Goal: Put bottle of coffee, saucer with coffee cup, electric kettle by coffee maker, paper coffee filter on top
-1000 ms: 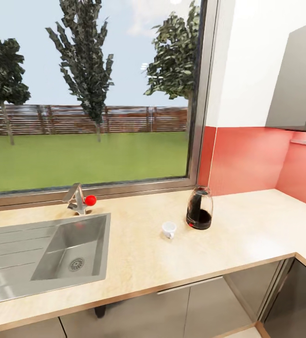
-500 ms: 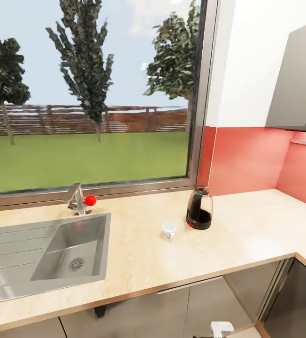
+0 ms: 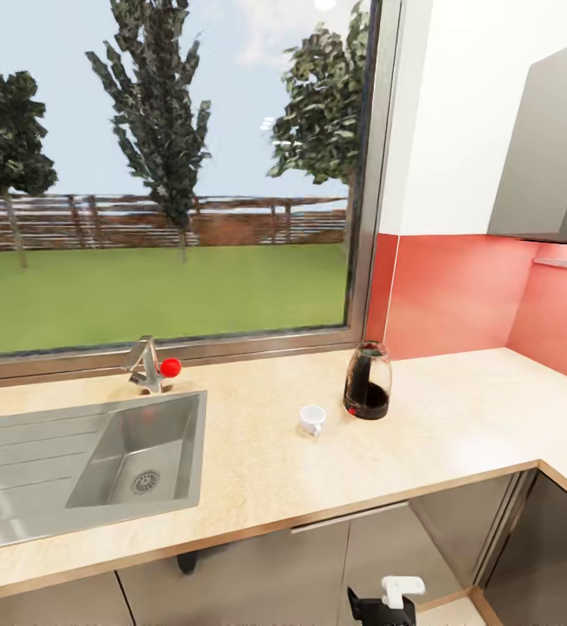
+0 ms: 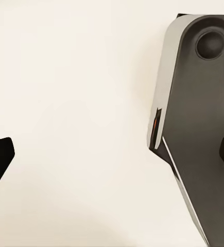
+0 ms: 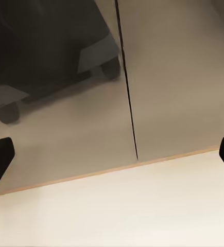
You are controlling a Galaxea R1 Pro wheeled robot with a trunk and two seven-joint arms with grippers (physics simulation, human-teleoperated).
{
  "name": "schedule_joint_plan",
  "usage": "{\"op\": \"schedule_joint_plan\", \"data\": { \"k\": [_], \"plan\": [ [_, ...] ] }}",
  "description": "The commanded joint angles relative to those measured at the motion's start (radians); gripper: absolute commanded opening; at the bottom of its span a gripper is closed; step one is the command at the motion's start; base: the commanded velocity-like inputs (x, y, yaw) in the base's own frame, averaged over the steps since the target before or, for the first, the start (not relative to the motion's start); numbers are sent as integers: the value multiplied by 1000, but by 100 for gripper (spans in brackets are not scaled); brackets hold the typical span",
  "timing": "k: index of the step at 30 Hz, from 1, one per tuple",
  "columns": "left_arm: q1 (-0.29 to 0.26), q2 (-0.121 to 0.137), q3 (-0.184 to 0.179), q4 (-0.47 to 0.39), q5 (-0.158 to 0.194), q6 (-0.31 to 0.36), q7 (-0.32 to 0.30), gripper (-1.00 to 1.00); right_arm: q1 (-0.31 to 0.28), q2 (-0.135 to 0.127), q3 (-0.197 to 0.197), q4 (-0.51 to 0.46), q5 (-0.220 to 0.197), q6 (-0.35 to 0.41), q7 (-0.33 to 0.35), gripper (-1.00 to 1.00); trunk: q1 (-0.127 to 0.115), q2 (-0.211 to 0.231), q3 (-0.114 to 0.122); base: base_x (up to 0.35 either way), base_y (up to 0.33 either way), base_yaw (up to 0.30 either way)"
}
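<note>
The long kitchen countertop is seen under a big window, with a steel sink set into its left part. The electric kettle stands near the red wall, and the tiny coffee cup is placed just beside it, toward the sink. The left gripper is spread wide over a pale floor, and nothing is held. The right gripper is spread wide too, in front of grey cabinet doors, holding nothing. No writing can be read
</note>
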State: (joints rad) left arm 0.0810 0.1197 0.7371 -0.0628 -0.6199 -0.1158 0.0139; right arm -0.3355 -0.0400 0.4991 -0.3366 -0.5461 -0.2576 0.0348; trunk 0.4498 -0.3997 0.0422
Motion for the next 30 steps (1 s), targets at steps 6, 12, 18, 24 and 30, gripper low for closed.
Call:
{"op": "schedule_joint_plan", "data": {
  "k": [6, 12, 18, 24, 30],
  "plan": [
    [0, 0, 8, 0, -11, -2, 1, 100, 0, 3, 6, -3, -9, -10, 5, 100, 0, 0, 0, -80, 0, 0],
    [-1, 0, 8, 0, -11, -2, 1, 100, 0, 3, 6, -4, -10, -11, 7, 100, 0, 0, 0, -260, 0, 0],
    [-2, -2, 8, 0, -11, -3, 1, 100, 0, 5, 7, -5, -12, -11, 8, 100, 0, 0, 0, -74, 0, 0],
    [-1, -1, 7, 0, -11, -3, 1, 100, 0, 4, 7, -5, -11, -12, 8, 100, 0, 0, 0, -5, 0, 0],
    [-2, -1, 8, 0, -10, -4, 1, 100, 0, 4, 7, -5, -11, -12, 8, 100, 0, 0, 0, 0, 0, 0]
  ]
}}
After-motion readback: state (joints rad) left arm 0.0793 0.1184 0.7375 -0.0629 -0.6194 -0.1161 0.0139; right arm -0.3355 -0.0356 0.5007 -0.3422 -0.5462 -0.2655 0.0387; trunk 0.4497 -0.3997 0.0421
